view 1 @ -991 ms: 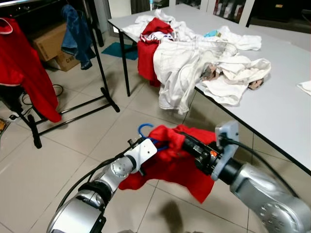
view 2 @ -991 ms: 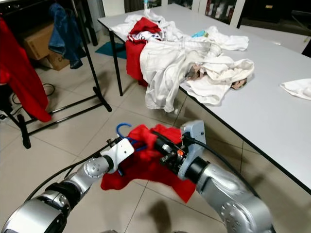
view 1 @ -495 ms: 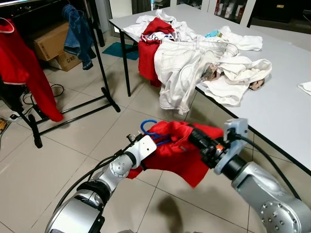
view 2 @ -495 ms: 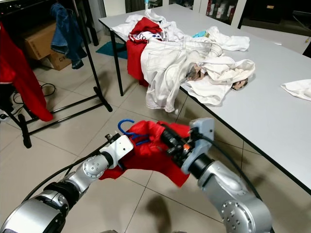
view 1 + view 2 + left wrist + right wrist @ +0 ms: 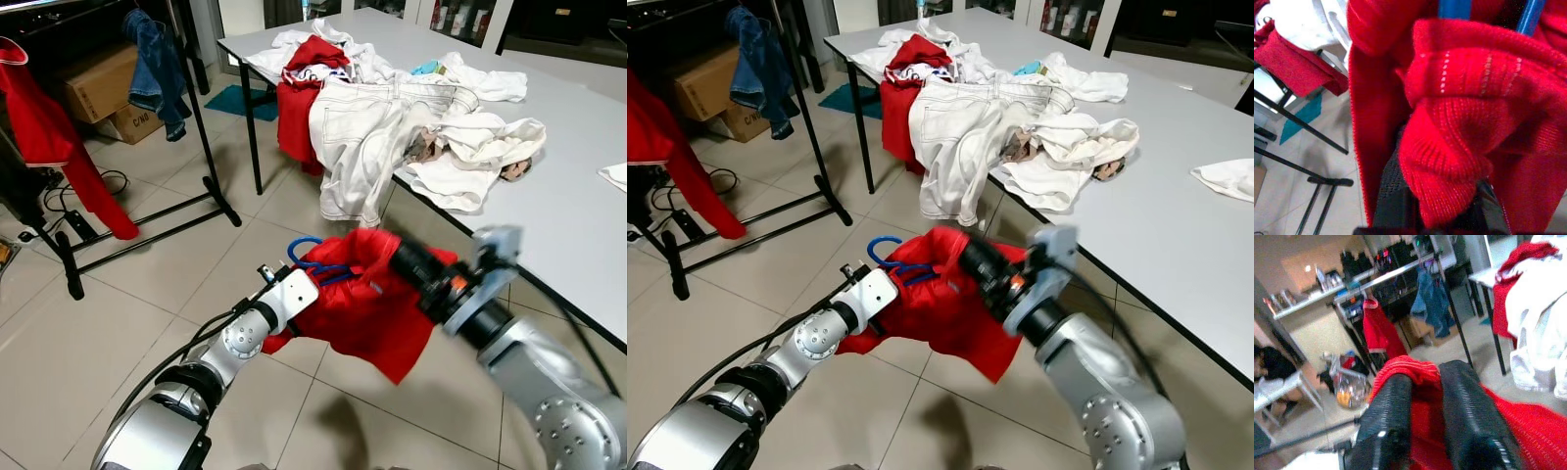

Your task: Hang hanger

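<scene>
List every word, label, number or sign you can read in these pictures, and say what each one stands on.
None can be read.
Cardboard box beside the clothes rack: dark print, too small and blurred.
Red-and-white garment on the table: printed marks, illegible.

A grey tabletop [image 5: 549, 225] on black legs runs across the upper right. Heaped on its near end lie a pair of white denim trousers [image 5: 367, 132] spilling over the edge, a red garment [image 5: 299, 98] hanging off the corner beside it, and crumpled cream clothes [image 5: 470, 147] (some pale blue cloth [image 5: 427, 69] peeks out behind). Another white piece [image 5: 1225, 178] lies apart at the far right. The tiled floor [image 5: 147, 284] carries the black foot of a clothes rack [image 5: 147, 220], cardboard boxes [image 5: 103, 88], a teal mat [image 5: 230, 100] and a dark cable [image 5: 118, 181].
</scene>
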`<state>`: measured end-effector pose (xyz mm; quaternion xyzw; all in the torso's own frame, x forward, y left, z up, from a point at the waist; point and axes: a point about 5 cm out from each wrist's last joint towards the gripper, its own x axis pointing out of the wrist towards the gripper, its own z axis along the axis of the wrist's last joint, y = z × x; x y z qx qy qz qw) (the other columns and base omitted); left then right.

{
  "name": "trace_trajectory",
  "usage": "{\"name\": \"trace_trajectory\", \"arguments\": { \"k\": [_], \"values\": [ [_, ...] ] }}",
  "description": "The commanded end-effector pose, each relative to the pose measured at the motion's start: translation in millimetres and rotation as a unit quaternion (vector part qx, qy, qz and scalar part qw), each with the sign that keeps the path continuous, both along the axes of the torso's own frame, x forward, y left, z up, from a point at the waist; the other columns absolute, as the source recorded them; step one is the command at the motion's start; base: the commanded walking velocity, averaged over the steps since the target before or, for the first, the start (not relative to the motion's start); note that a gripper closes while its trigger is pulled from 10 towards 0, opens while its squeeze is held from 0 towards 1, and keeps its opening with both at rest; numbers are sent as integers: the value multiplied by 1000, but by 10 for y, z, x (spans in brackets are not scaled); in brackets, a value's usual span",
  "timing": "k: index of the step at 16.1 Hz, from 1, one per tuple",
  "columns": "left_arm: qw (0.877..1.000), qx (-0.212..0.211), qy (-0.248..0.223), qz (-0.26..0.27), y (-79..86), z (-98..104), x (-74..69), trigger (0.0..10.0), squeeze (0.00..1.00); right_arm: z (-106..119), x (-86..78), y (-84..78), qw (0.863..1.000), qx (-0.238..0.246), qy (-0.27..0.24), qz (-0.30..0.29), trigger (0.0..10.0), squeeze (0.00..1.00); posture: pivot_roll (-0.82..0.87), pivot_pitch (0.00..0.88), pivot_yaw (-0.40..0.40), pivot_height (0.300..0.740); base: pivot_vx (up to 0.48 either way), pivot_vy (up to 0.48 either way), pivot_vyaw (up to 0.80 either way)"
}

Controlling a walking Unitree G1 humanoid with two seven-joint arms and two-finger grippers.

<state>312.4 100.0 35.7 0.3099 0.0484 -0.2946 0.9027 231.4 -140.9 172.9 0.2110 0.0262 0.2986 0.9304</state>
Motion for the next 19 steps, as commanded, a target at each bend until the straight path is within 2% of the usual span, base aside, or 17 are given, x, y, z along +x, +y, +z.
{"name": "trace_trajectory", "arguments": {
  "k": [1, 2, 5, 6, 7, 8, 9, 12, 13, 14, 15, 16, 18, 19],
  "values": [
    [1000, 1, -21, -1, 0, 68, 41, 10000, 0, 92, -6, -16, 1000, 21, -20, 0, 10000, 1000, -197, 0, 51, 740, 0, 0, 0],
    [1000, 2, -25, -2, 0, 71, 42, 10000, 0, 127, -17, -54, 999, 24, -31, 1, 10000, 1000, -198, 0, 52, 740, 0, 0, 0],
    [999, 7, -33, -8, -6, 80, 40, 10000, 0, 84, -25, -178, 999, -7, -35, -8, 10000, 1000, -200, 0, 53, 740, 0, 0, 0],
    [999, 9, -36, -10, -7, 84, 39, 10000, 0, 53, -59, -200, 999, -10, -31, 3, 10000, 0, -200, 0, 55, 740, 0, 0, 0],
    [999, 10, -39, -11, -4, 85, 38, 10000, 0, 20, -124, -189, 999, -17, -26, 27, 10000, 0, -201, 0, 56, 740, 0, 0, 0],
    [999, 10, -40, -11, -3, 84, 37, 10000, 0, 13, -178, -165, 998, -16, -27, 48, 10000, 737, -201, 0, 56, 740, 0, 0, 0],
    [999, 11, -41, -11, -1, 86, 37, 10000, 0, 3, -228, -134, 997, -17, -26, 69, 10000, 1000, -201, 0, 56, 740, 0, 0, 0],
    [999, 12, -44, -10, 5, 90, 39, 10000, 0, -78, -322, -64, 993, -50, -18, 110, 10000, 1000, -201, 0, 56, 740, 0, 0, 0],
    [999, 12, -46, -10, 9, 90, 37, 10000, 0, -187, -340, -53, 989, -91, -7, 116, 10000, 0, -201, 0, 55, 740, 0, 0, 0],
    [999, 12, -47, -10, 9, 89, 36, 10000, 0, -221, -328, -65, 989, -103, -4, 110, 10000, 0, -201, 0, 55, 740, 0, 0, 0],
    [999, 12, -47, -11, 4, 85, 31, 10000, 0, -320, -296, -113, 984, -153, 0, 95, 10000, 0, -200, 0, 53, 740, 0, 0, 0],
    [999, 11, -46, -13, 0, 81, 25, 10000, 0, -445, -252, -171, 971, -228, 1, 74, 10000, 0, -200, 0, 53, 740, 0, 0, 0],
    [999, 10, -45, -15, -3, 74, 17, 10000, 0, -464, -184, -219, 969, -243, -5, 38, 10000, 0, -197, 0, 52, 740, 0, 0, 0],
    [999, 10, -44, -16, -4, 65, 7, 10000, 0, -381, -113, -243, 977, -212, -16, 6, 10000, 1000, -194, 0, 51, 740, 0, 0, 0]
  ]
}}
